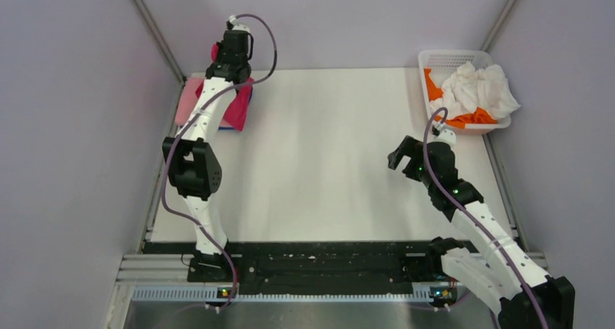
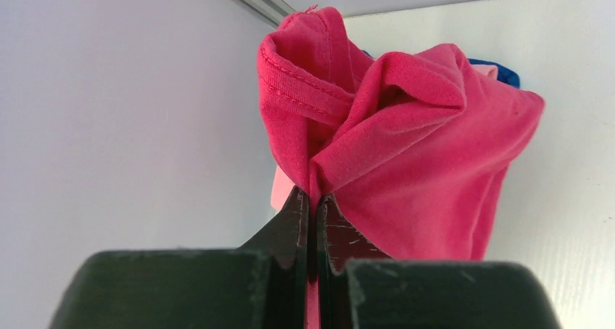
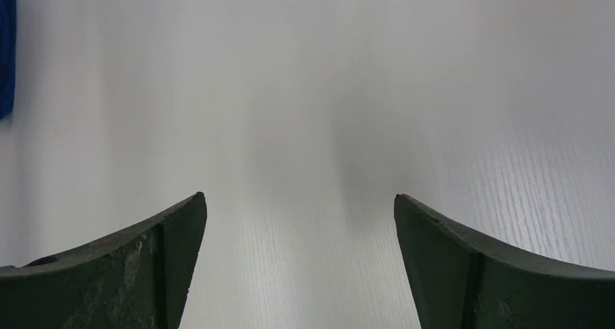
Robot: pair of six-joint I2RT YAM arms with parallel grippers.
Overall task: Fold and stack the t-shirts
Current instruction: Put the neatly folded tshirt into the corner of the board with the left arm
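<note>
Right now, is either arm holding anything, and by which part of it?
The left jaws are shut on the red t-shirt, pinching a bunched fold of cloth near a stitched hem. The right jaws are open and empty.

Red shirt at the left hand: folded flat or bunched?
Bunched: the red shirt crumples in loose folds, pinched in the shut left hand.
</note>
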